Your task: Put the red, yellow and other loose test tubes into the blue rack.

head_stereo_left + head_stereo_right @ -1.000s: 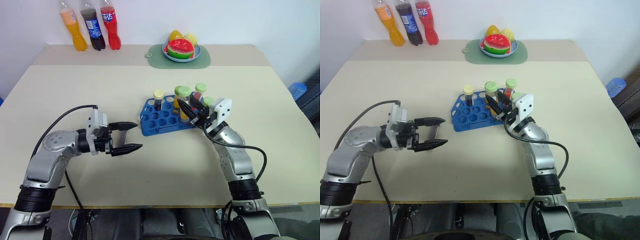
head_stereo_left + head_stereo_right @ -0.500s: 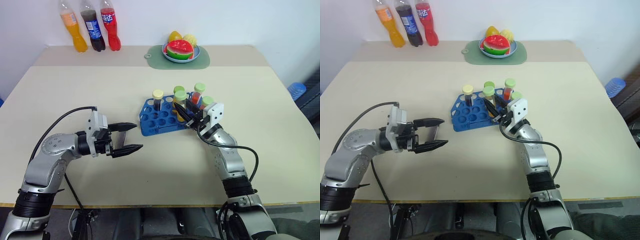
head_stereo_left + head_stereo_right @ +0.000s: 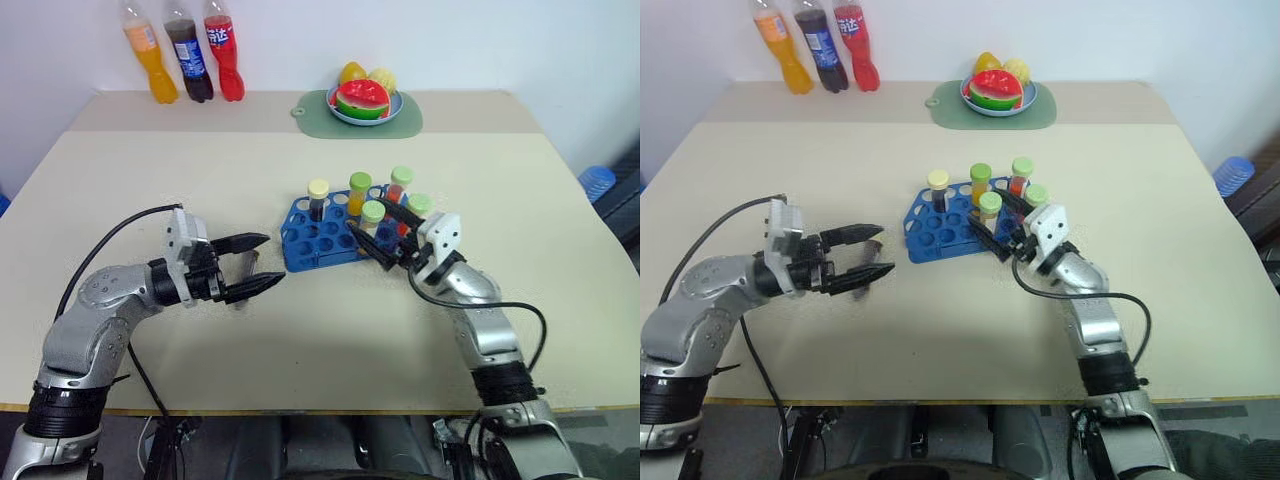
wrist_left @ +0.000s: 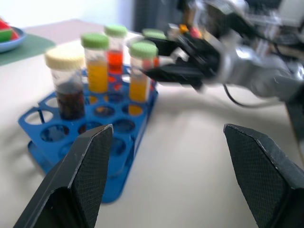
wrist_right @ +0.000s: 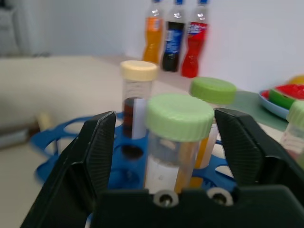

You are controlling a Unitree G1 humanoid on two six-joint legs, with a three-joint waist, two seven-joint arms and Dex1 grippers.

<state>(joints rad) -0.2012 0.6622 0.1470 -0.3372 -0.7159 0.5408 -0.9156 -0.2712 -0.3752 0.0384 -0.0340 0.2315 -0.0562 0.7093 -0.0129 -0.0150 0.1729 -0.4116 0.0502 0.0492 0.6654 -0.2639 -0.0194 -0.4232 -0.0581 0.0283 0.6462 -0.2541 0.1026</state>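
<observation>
The blue rack lies mid-table with several capped tubes standing in it. Among them are a brown tube with a cream cap, a yellow one with a green cap and a red one with a green cap. My right gripper is open at the rack's right end. Its fingers stand apart on both sides of another yellow, green-capped tube, which stands in a hole. My left gripper is open and empty, just left of the rack and above the table.
Three soda bottles stand at the table's far left edge. A fruit plate rests on a green mat at the far middle. Bare tabletop lies in front of the rack and to its right; a loose tube lies to its left.
My right gripper has opened, letting go of the yellow green-capped tube, which now stands in the rack; the hand has drawn back slightly. My left gripper has turned a little.
</observation>
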